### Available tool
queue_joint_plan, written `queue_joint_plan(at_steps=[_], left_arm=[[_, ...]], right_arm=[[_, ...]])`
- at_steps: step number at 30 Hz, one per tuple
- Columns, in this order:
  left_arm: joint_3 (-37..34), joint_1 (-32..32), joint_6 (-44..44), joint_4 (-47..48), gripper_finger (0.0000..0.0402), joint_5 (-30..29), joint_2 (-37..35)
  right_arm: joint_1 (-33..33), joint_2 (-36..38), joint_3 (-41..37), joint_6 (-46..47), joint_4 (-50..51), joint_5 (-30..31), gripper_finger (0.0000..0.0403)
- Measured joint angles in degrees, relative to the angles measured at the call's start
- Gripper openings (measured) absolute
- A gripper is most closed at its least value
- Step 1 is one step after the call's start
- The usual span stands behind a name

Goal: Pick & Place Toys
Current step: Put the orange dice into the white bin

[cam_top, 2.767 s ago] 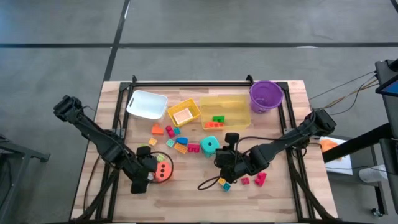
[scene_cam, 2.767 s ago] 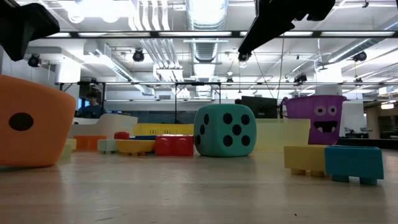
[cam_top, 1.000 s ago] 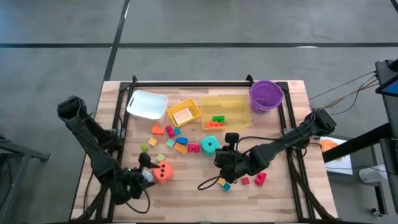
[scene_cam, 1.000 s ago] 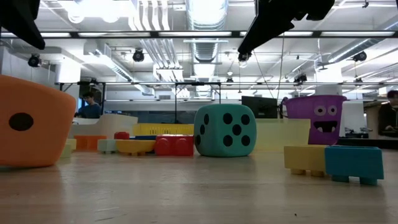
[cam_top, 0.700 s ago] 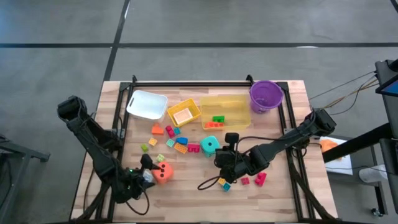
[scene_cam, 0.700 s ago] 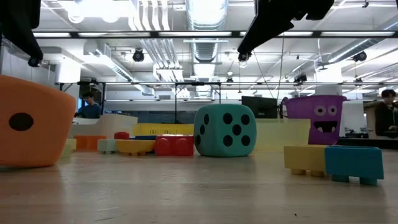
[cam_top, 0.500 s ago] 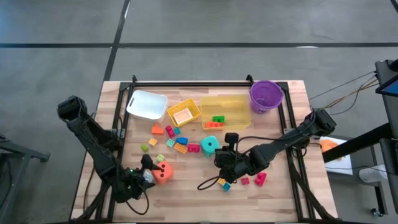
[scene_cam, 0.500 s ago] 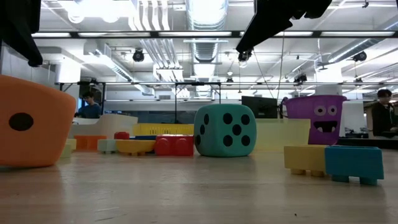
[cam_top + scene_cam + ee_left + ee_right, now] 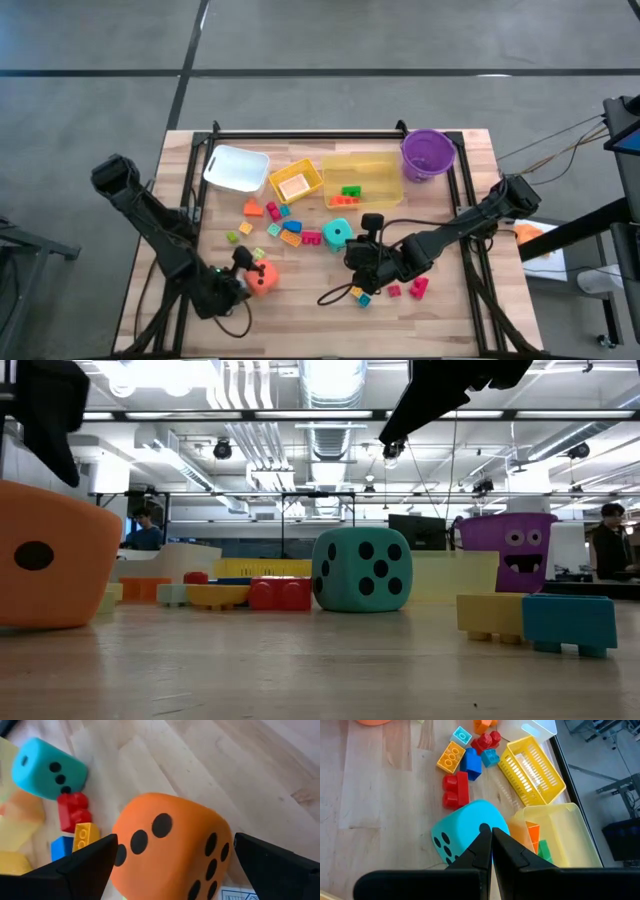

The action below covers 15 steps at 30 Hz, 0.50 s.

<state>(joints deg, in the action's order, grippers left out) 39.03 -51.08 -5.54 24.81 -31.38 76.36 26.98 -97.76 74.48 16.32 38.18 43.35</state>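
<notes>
Here my left gripper (image 9: 170, 862) stands spread wide, one finger either side of the orange die (image 9: 172, 845) near the table's front left. I lower squarely and close across opposite flat faces. My right gripper (image 9: 491, 851) waits pinched shut beside the teal die (image 9: 465, 835), mid-table.

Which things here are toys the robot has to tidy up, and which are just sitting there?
Toys for the job:
- big orange dotted dice, between the open left gripper fingers
- big teal dotted dice
- small bright plastic bricks

Just sitting there:
- purple bucket
- clear yellow plastic bin
- yellow slotted basket
- white tray
- shut right gripper, waiting mid-table
</notes>
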Motion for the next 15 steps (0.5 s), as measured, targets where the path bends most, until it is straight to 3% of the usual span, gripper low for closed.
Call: queue_joint_plan(at_steps=[7, 15], left_arm=[[-1.1, 4.32, 1.27, -3.28, 0.04, 5.05, 0.26], [-3.06, 4.62, 1.5, -7.34, 0.04, 4.13, 3.66]], right_arm=[[0.0, 0.0, 0.0, 0.0, -0.01, 0.0, 0.0009], [0.0, 0.0, 0.0, 0.0, -0.03, -0.02, 0.0009]])
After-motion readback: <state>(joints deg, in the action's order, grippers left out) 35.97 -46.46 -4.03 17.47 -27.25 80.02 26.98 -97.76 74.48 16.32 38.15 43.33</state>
